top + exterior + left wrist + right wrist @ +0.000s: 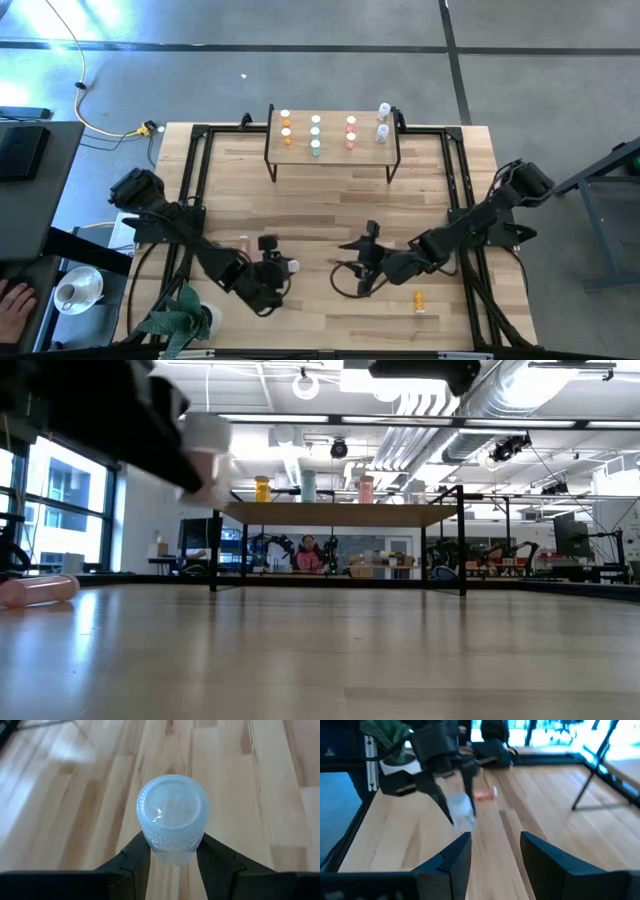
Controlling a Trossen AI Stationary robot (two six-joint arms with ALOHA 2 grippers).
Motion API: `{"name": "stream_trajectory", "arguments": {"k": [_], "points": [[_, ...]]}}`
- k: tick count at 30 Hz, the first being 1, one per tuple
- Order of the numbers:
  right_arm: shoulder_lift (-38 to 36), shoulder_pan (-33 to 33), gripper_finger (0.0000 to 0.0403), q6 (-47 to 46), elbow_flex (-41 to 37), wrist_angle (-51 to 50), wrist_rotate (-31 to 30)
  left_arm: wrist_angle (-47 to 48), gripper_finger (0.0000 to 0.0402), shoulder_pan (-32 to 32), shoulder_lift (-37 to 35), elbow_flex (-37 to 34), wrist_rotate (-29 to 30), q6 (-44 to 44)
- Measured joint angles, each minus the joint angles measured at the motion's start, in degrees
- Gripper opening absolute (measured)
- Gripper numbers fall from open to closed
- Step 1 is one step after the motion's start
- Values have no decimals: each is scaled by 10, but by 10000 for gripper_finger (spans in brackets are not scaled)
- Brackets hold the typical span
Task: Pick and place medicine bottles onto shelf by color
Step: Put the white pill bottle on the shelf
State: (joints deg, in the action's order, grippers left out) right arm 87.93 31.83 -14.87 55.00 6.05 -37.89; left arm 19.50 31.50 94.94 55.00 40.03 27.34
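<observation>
My left gripper (283,268) is at the table's near left, shut on a pale, clear-looking bottle with a white cap (172,812), held well above the tabletop (205,450). My right gripper (495,852) is open and empty near the table's middle front (365,262), facing the left gripper. The shelf (332,160) stands at the far edge on its black legs. On it, bottles stand in columns: orange (286,127), green (315,134), red (351,132) and clear (382,122). A pink bottle (243,243) and an orange one (419,299) lie on their sides on the table. My left gripper pinches the bottle's body just below the white cap (172,851) between its two fingers (137,857). The fingers slant down from the table's left. The bottle is lifted clear of the table, roughly upright with its cap up, facing the wrist camera.
A small potted plant (180,318) stands at the table's near left corner. A black frame (200,180) runs along the table's sides. Bare wood lies between the grippers and the shelf. A person's hand (15,305) shows off the table at the left.
</observation>
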Motion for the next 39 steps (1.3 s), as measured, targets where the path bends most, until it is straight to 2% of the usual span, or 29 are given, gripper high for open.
{"name": "stream_trajectory", "arguments": {"k": [3, 7, 13, 18, 21, 27, 39], "points": [[21, -1, 161, 56, 0, 67, 3, 1, 127, -20, 0, 19, -11, -40], [33, -12, 169, 101, 0, 125, 55, 1, 127, -44, 0, 36, -21, -79], [51, -35, 200, 159, 0, 153, 88, 2, 127, -56, 1, 39, -38, -80], [87, -63, 209, 213, 0, 222, 172, 0, 127, -54, 12, 39, -54, -76], [108, -75, 209, 235, 0, 255, 193, 0, 127, -55, 20, 39, -64, -71], [144, -95, 209, 225, 0, 280, 242, -3, 127, -55, 22, 39, -65, -70], [159, -110, 209, 209, 0, 300, 266, -68, 127, -55, 22, 39, -42, -89]]}}
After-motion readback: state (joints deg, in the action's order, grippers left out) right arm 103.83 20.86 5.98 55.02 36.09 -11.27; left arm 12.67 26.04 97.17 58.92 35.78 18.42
